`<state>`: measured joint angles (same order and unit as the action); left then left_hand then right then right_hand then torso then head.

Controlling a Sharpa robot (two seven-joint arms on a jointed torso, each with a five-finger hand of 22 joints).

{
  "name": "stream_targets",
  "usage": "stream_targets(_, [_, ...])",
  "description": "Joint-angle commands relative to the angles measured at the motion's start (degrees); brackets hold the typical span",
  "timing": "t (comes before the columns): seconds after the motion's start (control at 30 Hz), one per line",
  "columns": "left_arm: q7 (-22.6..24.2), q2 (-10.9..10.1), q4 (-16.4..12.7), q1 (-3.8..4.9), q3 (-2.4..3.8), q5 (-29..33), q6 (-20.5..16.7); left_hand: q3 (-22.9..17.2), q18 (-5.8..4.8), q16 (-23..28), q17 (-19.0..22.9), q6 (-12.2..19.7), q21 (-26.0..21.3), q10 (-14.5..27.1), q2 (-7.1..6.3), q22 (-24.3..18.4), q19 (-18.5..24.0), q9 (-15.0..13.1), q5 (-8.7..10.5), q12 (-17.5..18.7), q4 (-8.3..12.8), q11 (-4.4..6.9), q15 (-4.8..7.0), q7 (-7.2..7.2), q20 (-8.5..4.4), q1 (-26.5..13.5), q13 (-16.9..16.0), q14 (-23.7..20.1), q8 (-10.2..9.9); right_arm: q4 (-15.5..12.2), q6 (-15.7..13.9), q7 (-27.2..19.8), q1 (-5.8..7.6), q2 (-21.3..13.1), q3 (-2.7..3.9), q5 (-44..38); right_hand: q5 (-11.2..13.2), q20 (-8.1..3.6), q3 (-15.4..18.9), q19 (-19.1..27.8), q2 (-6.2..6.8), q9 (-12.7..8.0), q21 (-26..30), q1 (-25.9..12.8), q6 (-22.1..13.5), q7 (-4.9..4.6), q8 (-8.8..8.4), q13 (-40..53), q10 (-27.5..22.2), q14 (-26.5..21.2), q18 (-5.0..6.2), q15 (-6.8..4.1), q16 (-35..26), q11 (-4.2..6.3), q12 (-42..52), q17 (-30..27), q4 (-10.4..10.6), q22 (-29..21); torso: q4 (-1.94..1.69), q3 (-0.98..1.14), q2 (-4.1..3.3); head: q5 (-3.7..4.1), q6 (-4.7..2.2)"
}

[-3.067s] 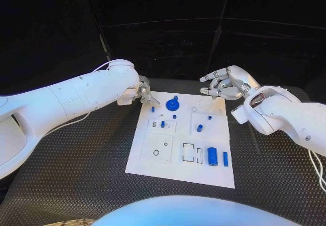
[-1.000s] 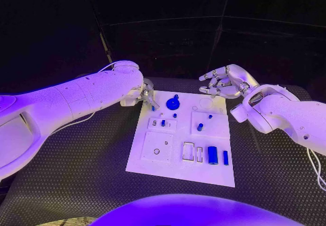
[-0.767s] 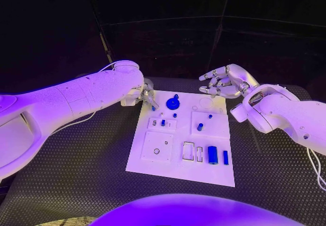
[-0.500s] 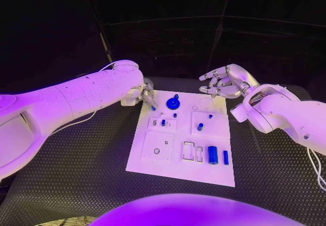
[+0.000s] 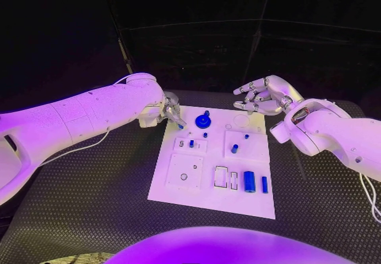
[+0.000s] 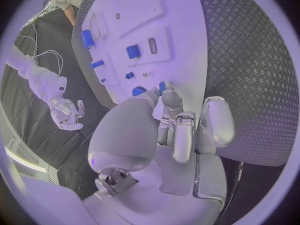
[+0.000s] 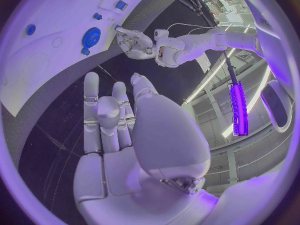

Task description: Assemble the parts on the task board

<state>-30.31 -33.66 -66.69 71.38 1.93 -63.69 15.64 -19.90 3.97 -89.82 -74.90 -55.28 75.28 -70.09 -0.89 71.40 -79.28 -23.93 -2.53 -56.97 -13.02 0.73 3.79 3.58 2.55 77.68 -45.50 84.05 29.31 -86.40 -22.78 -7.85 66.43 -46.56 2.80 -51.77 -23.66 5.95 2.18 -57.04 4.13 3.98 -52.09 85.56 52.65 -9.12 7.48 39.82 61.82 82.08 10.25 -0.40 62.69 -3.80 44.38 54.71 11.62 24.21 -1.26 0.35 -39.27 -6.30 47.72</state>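
Note:
The white task board lies in the middle of the table, with small blue parts on it. My left hand is at the board's far left corner, its fingertips close around a small blue peg that stands on the board. I cannot tell whether they grip it. A round blue knob sits just right of that peg. My right hand hangs above the board's far right corner, fingers apart and loosely curled, holding nothing.
A blue cylinder and a thin blue bar lie at the board's near right. A blue peg stands in a square plate mid-board, and a smaller one to its left. Black ribbed matting surrounds the board.
My left arm has swung a little, its upper part dropping toward the left edge, while the hand stays at the peg. The right hand and the parts have not moved.

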Motion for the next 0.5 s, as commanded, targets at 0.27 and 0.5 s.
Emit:
stream_targets(0.27, [0.6,-6.04,-9.46,-1.33,-0.03,4.46,-9.43,-9.75,0.5,-0.18,-15.1,-0.14,0.4,-1.3,-1.8,0.3,-0.43,-1.23,-0.23,-0.86,6.58,0.28,0.35,-0.46,-0.3,-2.28,-0.58,5.95,1.34,0.23,0.56,-0.22,0.1,0.12,0.03,0.14,-0.34,-0.01,0.02,-0.42,-0.2,-0.03,0.32,-0.25,-0.41,0.1,0.31,-0.05,-0.35,-0.08,0.3,-0.06,-0.04,-0.04,0.32,0.06,0.4,-0.09,0.0,0.03,0.04,-0.26,-0.02])
stream_targets(0.5, [0.42,-9.24,-14.04,-3.05,-0.07,3.33,-10.59,-11.03,0.47,-0.18,-15.1,-0.06,0.48,-1.59,-2.23,0.48,-0.55,-1.45,-0.22,-1.19,6.95,0.34,0.41,-0.51,-0.36,-3.04,-0.85,5.95,1.73,0.47,0.71,-0.22,0.09,0.28,0.03,0.14,-0.41,-0.02,-0.01,-0.44,-0.21,-0.03,0.33,-0.19,-0.41,0.1,0.32,-0.05,-0.37,-0.08,0.3,-0.06,-0.07,-0.04,0.34,0.05,0.4,-0.1,-0.04,-0.05,0.01,-0.58,0.12])
